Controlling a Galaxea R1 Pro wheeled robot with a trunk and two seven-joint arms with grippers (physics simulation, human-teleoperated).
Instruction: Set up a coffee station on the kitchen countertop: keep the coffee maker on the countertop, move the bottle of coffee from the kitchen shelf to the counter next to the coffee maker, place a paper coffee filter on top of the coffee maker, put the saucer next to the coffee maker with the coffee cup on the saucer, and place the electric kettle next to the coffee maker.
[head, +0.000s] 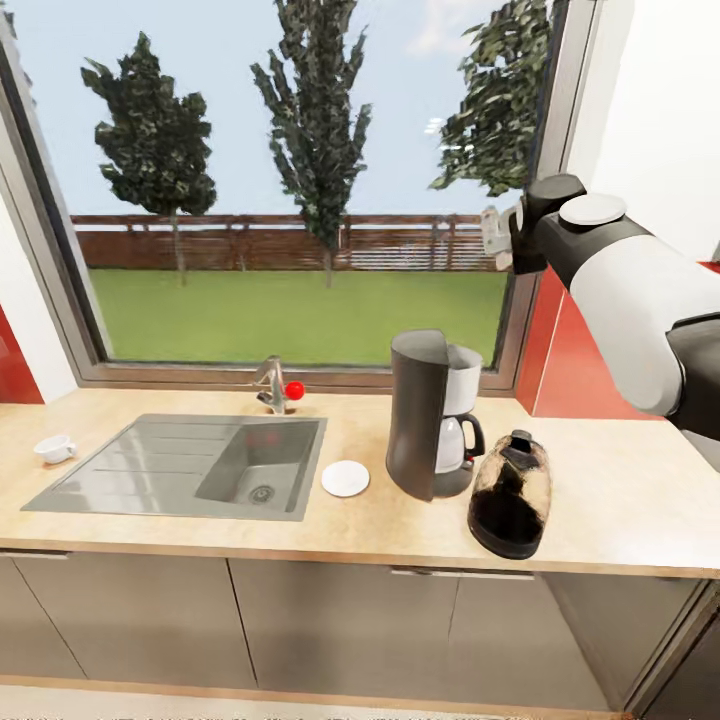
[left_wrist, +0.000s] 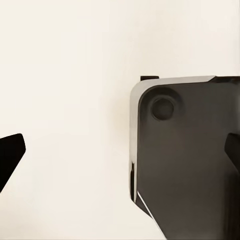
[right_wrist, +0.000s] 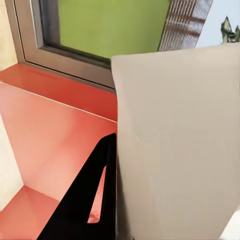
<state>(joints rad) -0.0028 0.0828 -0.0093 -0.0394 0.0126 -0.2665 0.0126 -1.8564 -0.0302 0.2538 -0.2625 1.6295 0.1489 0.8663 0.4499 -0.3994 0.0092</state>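
— Right pincer (head: 497, 238)?
— Raised before the window (head: 300, 180), pinching the paper coffee filter (right_wrist: 177, 145). Left pincer (left_wrist: 120, 155) spread.
— Below it?
— Pale wooden bench (head: 620, 490): coffee maker (head: 430, 415), electric kettle lower still, saucer (head: 345, 478) and sink (head: 185, 465) leftward, coffee cup (head: 54, 449) farthest.

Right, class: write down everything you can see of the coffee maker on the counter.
The coffee maker stands upright on the light wood-look countertop, right of the sink and below the window. It has a tall dark grey body, a pale upper section and a glass carafe with a black handle on its base. A white saucer lies beside it at its left; the electric kettle stands close at its right.
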